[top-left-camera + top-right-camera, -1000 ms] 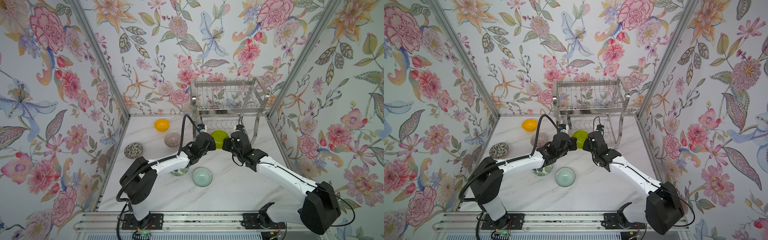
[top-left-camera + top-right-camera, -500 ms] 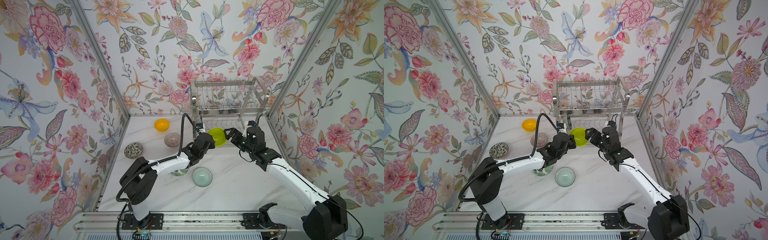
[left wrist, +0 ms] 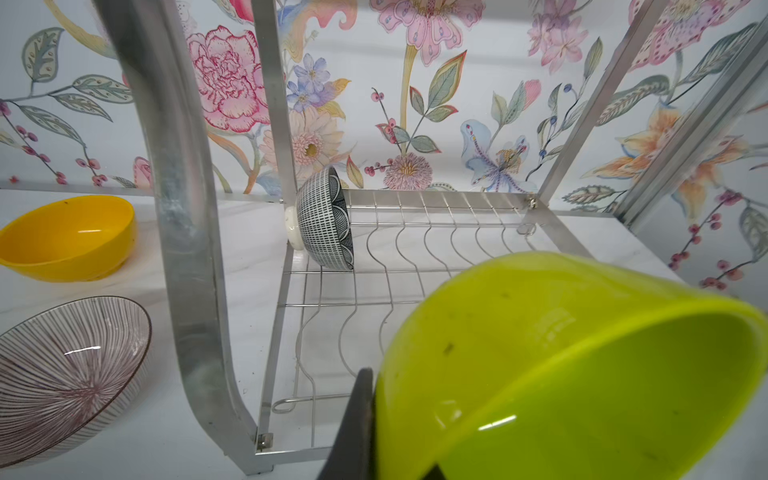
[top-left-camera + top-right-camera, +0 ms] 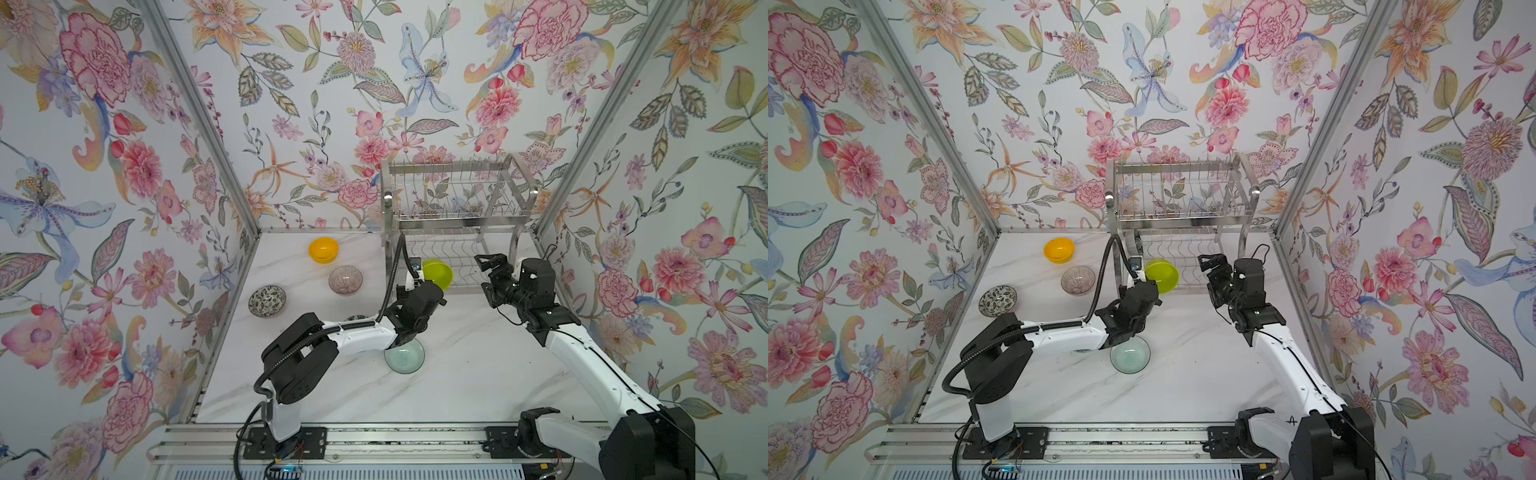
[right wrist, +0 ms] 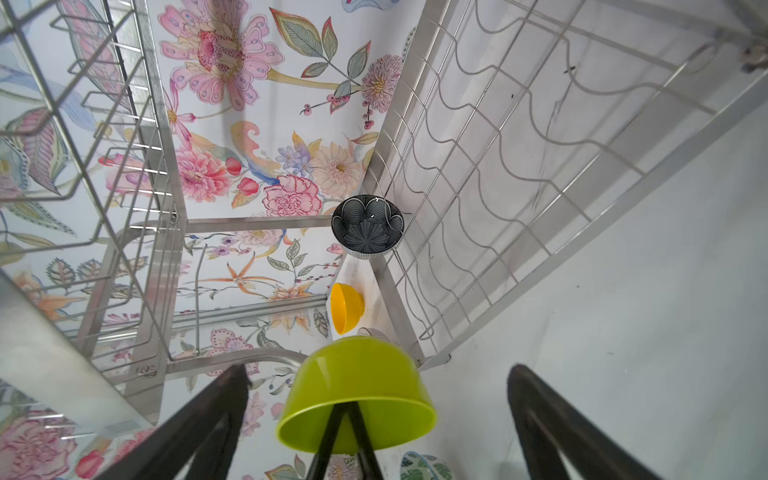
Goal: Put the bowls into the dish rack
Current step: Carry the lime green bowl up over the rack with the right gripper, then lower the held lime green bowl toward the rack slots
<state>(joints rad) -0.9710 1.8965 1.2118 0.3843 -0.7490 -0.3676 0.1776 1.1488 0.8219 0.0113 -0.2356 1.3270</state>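
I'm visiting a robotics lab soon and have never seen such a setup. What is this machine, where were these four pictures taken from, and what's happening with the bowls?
These are two robot arms mounted at the front of a white table, each ending in a two-fingered gripper. Two pictures look down from one overhead twin camera, so they nearly match; the other two come from a camera on each wrist. At the back stands a steel dish rack, with a dark patterned bowl on edge in its lower tier. The left gripper is shut on a lime-green bowl at the rack's front. The right gripper is open and empty. On the table lie an orange-yellow bowl, a pinkish ribbed bowl, a speckled bowl and a pale green glass bowl.
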